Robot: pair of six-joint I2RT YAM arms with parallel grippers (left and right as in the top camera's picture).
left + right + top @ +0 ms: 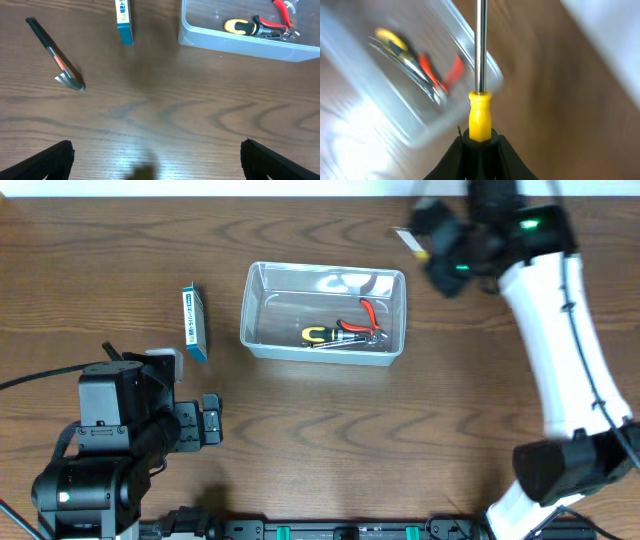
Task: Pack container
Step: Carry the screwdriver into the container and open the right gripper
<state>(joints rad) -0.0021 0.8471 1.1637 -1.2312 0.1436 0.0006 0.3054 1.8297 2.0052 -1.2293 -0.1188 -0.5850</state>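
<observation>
The container (252, 315) stands mid-counter (330, 420), holding red pliers (368, 314) and a yellow-handled tool (318, 334). Right jaws: closed on a screwdriver (480, 115) at its yellow handle, near the container's far right corner. Left jaws: spread wide, empty, over bare counter near a blue box (195, 322).

The overhead camera looked straight down on the whole bench (330, 435). The left wrist camera looked obliquely across it; the right wrist camera sat closest, blurred. All shared the container (322, 353).
</observation>
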